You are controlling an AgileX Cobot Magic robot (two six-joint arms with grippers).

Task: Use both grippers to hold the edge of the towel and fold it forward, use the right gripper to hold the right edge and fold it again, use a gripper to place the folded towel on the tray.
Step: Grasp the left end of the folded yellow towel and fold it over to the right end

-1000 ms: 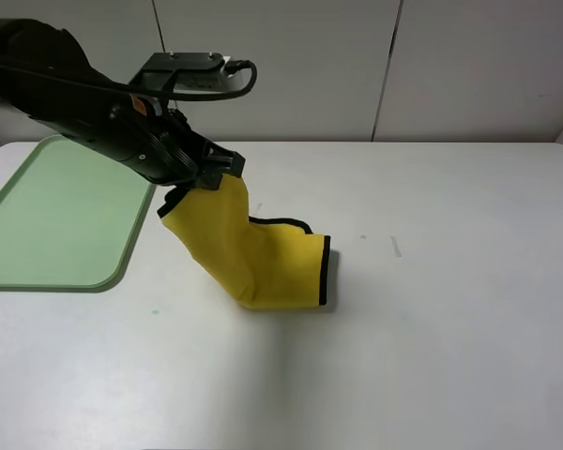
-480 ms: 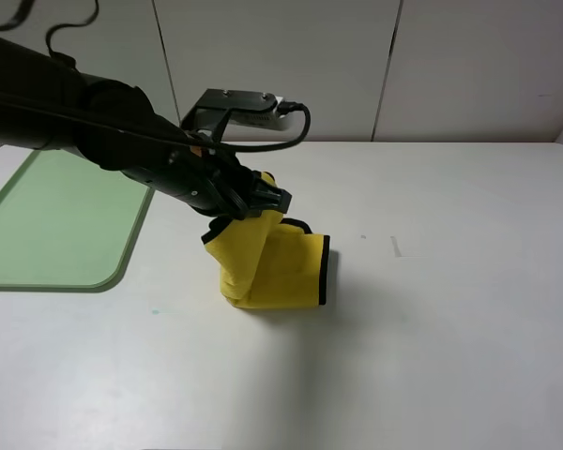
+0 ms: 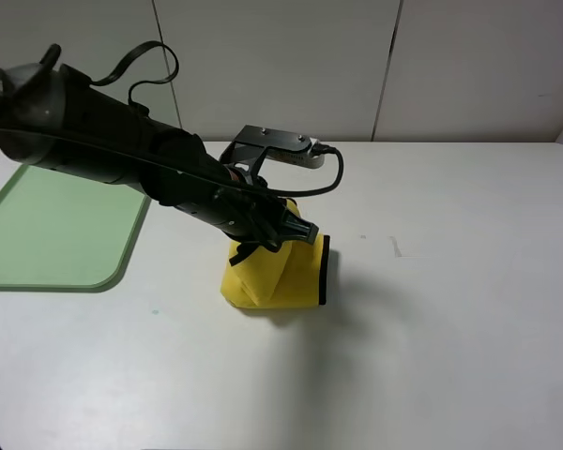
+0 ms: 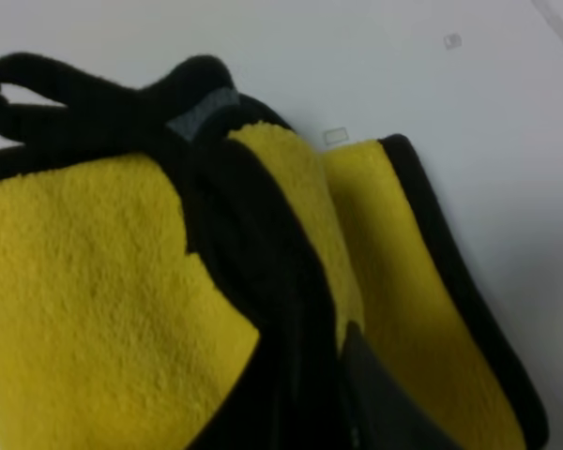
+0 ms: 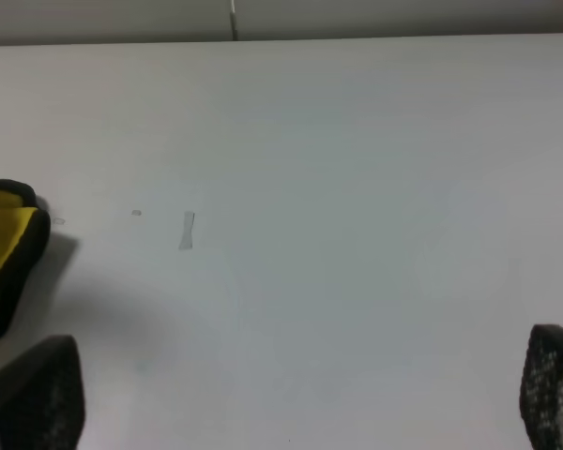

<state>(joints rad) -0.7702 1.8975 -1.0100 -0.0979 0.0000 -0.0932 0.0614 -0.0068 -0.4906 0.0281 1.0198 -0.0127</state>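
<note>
The yellow towel [image 3: 277,277] with black binding lies bunched and folded on the white table, right of the pale green tray [image 3: 56,216]. My left gripper [image 3: 286,230] reaches across from the left and is shut on the towel's black-bound edge, holding it over the folded part. The left wrist view shows the yellow cloth [image 4: 84,281], the black edge [image 4: 263,262], the small black loop [image 4: 19,80] and one dark finger [image 4: 385,403]. My right gripper [image 5: 291,398] is open and empty, well right of the towel [image 5: 0,244], and is out of the high view.
A small strip of tape [image 3: 396,247] sits on the table right of the towel; it also shows in the right wrist view [image 5: 186,230]. A white panelled wall [image 3: 385,66] runs behind the table's far edge.
My left gripper has carried the towel's held edge rightward and down, from near the tray to over the folded part. The towel is now a compact bundle.
</note>
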